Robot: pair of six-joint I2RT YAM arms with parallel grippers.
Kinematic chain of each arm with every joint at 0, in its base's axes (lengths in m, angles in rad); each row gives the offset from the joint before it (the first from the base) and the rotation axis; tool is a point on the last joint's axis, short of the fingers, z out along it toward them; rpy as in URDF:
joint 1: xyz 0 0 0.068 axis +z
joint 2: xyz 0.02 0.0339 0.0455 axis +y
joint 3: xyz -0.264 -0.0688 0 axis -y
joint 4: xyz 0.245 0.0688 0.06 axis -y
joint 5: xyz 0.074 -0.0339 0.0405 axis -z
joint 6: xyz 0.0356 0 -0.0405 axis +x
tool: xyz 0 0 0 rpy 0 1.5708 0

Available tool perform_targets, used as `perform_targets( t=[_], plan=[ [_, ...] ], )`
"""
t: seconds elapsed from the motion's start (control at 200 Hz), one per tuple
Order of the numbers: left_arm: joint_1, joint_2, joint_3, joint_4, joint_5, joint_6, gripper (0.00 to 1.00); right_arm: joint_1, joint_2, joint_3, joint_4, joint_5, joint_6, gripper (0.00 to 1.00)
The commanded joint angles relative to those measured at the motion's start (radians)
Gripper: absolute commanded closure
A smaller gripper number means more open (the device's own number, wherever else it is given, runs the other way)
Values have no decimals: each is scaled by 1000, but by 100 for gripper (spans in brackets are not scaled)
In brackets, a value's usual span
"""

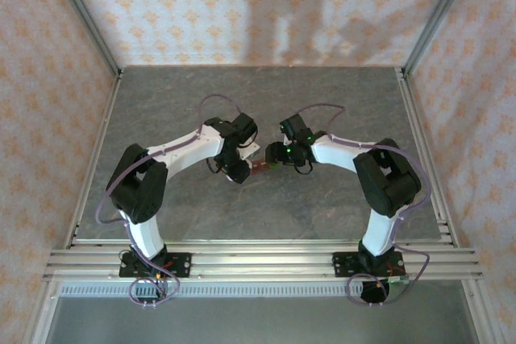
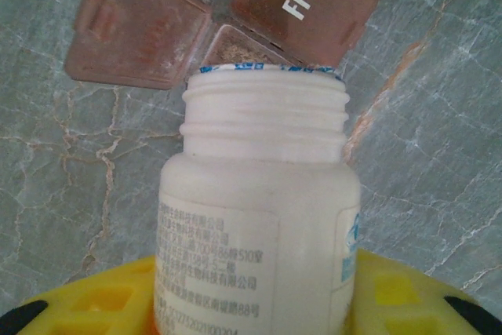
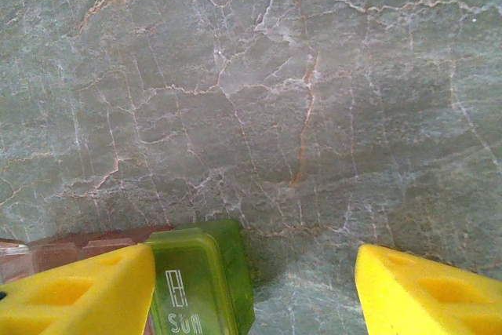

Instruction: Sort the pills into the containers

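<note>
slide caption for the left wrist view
Left gripper holding an uncapped white bottle, its mouth toward the open brownish-red container, next to the shut one marked Fri.

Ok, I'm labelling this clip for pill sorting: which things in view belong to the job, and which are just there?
Part of the job:
pill organiser strip, one lid open
white bottle, gripped by the left gripper
right gripper, open at the strip's green end

Just there:
marbled table
patterned walls
metal rails
</note>
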State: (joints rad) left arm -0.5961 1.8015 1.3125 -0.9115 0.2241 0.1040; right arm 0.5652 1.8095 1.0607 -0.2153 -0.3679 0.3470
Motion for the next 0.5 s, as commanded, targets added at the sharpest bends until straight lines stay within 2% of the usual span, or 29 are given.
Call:
perform_targets(
  t=[0.0,0.49],
  plan=[
    [-10,17,39,-56,-32,22,100,2,19,12,6,7,6,32],
    [-12,65,77,-88,-54,36,100,3,20,5,14,1,10,32]
  ],
)
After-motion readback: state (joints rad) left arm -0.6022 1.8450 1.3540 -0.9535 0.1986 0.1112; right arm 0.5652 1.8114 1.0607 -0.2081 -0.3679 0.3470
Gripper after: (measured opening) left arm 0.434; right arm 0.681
